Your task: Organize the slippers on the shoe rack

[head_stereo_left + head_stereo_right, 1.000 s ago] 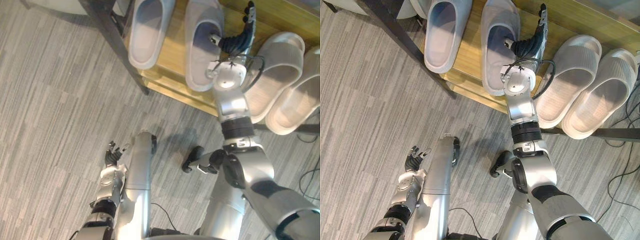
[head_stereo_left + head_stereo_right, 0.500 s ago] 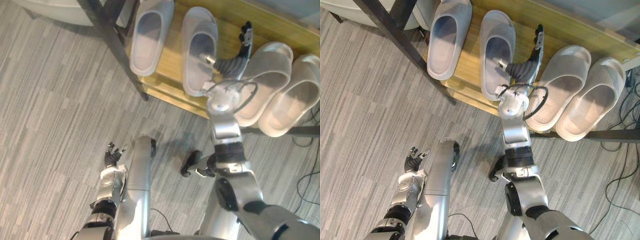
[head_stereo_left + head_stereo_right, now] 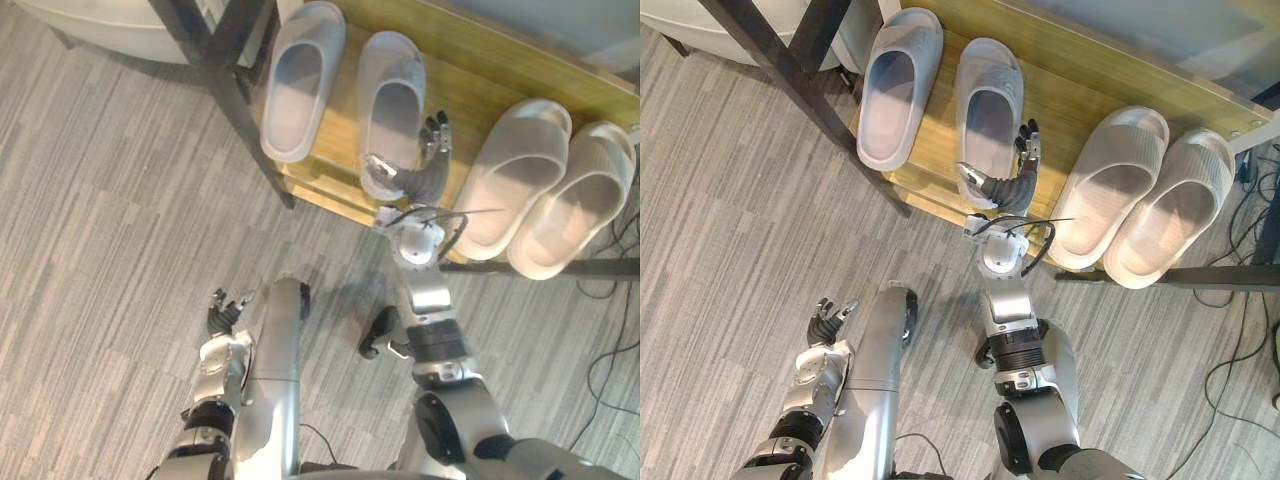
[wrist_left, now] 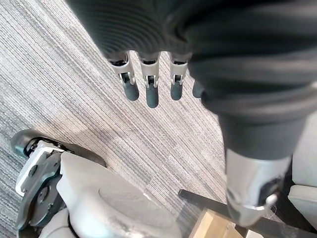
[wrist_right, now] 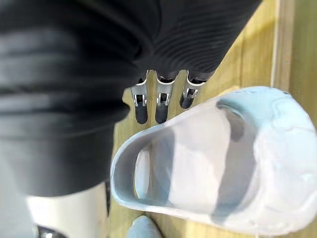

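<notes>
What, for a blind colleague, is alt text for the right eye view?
The robot's open right hand reaches beside a pale grey slipper on a wooden shoe rack; its mate lies left, two cream slippers right.
</notes>
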You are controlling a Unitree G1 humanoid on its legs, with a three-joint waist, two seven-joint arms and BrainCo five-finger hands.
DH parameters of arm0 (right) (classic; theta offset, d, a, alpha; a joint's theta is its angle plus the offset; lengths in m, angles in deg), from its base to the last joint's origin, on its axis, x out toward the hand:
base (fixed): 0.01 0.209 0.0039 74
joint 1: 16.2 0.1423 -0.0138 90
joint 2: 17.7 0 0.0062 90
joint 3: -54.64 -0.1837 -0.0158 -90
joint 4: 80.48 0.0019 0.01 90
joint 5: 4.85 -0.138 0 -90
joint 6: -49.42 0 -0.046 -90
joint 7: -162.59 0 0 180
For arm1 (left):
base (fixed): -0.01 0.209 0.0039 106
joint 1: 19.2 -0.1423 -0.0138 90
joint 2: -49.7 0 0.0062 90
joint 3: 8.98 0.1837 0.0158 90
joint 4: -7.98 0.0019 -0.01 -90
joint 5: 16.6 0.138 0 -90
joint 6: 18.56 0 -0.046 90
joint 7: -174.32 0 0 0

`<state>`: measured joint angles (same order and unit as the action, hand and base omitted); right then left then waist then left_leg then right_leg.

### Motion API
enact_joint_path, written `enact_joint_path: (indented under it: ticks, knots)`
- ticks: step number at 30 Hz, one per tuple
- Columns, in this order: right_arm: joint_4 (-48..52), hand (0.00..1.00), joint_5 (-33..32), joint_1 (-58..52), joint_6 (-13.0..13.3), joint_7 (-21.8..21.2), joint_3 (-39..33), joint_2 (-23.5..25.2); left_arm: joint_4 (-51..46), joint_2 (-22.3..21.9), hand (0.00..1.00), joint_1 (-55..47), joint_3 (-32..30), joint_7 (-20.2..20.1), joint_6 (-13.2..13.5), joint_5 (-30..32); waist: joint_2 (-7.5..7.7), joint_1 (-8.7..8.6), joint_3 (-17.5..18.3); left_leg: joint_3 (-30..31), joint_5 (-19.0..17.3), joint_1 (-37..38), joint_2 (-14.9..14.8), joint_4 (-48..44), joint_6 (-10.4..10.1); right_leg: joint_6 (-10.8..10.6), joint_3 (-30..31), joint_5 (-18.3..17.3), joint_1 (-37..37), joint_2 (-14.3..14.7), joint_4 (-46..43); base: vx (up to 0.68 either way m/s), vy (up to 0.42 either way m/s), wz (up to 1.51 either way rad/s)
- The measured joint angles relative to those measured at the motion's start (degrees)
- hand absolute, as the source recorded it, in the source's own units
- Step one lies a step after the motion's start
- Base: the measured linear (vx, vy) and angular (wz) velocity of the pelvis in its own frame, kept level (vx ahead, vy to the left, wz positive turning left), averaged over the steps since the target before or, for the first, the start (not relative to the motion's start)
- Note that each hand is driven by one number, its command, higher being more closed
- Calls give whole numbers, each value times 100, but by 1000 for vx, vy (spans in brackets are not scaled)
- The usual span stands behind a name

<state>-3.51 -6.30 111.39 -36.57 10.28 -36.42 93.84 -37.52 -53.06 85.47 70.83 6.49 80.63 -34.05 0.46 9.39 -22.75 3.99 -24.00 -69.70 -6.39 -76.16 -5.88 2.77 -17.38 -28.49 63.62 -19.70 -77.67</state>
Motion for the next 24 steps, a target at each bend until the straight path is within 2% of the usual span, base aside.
enact_joint_path:
  ticks: [6,13,14,18,24]
  knots:
    - [-428,0,-711,135,228,-247,79,-4,4,-12,0,0,-20,2,-5,-2,1,13,0,21,-8,81,6,4,-1,-50,-24,-36,-112,-7,2,0,0,0]
    - [-677,0,-1306,444,302,-304,361,39,3,-83,0,10,-132,10,-4,-6,1,44,0,32,-8,41,5,9,-7,-51,-46,-37,-88,-12,2,0,0,0]
    - [-696,0,-1467,450,375,-289,356,73,3,-83,0,12,-140,10,-6,-6,1,45,0,41,-7,24,6,9,-9,-51,-59,-38,-81,-13,2,0,0,0]
    - [-816,0,-1683,511,485,-294,350,64,5,-85,0,13,-153,13,-7,-5,0,45,1,53,-6,19,10,13,-19,-48,-71,-41,-80,-16,-1,0,0,0]
    - [-840,0,-1720,586,444,-287,347,-17,4,-119,0,23,-167,19,-6,-6,-1,51,1,96,41,20,47,82,-80,-20,-114,-60,-86,-41,-1,1,-1,4]
